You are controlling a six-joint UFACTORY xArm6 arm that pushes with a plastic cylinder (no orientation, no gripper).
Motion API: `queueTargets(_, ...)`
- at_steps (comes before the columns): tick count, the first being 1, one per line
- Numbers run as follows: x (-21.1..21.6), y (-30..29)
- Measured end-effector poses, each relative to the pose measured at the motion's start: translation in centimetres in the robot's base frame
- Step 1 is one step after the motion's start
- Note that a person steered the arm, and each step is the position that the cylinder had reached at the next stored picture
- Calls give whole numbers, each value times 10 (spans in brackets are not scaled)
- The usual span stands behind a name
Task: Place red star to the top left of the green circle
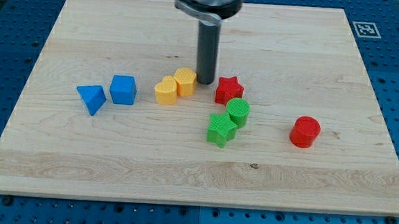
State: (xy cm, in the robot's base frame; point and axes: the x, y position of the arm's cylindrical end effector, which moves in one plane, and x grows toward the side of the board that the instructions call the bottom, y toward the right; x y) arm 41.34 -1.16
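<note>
1. The green star [221, 129] lies nearest the view's bottom, touching the green circle [238, 111] above it; the red cylinder [304, 131] sits well apart at the view's right.
2. The wooden board [78, 167] carries every block; the blue triangle [91, 98] and blue cube [123, 90] sit left.
3. The red star [228, 90] is just above the green circle, slightly left.
4. The yellow heart [165, 91] touches the yellow hexagon [185, 81].
5. My tip [205, 82], a bare rod without fingers, stands between the yellow hexagon and red star.
</note>
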Motion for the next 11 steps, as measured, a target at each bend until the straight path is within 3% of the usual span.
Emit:
queueTargets(2, -7, -9)
queueTargets(7, -7, 80)
queueTargets(11, 25, 73)
